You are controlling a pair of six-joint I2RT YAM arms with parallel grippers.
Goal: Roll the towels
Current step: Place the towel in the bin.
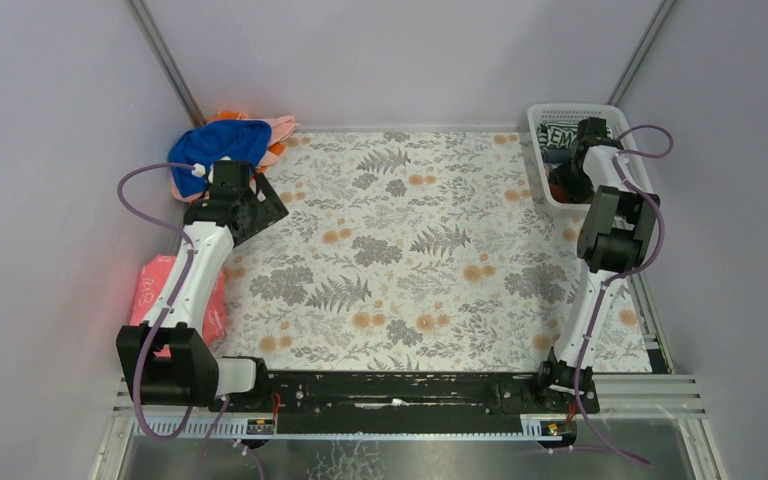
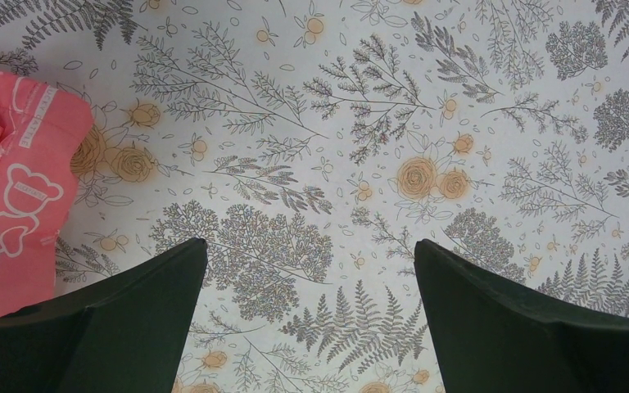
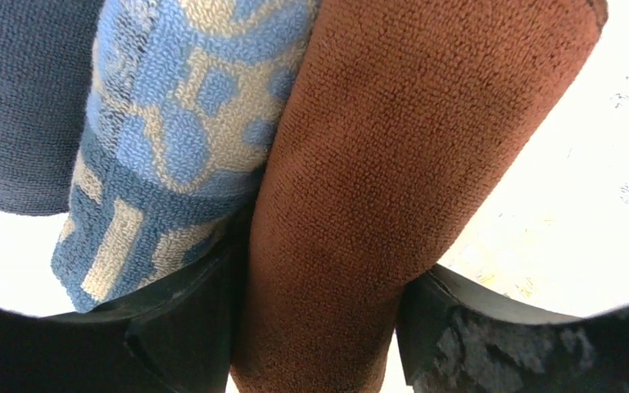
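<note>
Three lilac walls [image 1: 400, 60] enclose a fern-printed table [image 1: 410, 250] holding heaped towels [image 1: 222, 142].

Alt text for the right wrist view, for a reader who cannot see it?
Close up, a brown towel fills the gap between the black fingers of the right gripper. A blue-and-cream patterned towel lies against its left side, with a dark grey towel beyond.

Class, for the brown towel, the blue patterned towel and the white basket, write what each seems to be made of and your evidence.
The brown towel looks like soft matt terry cloth: tiny loops cover it. The blue patterned towel seems terry too, with coarser, fuzzier loops. The basket is probably plastic: smooth white rim, lattice walls.
</note>
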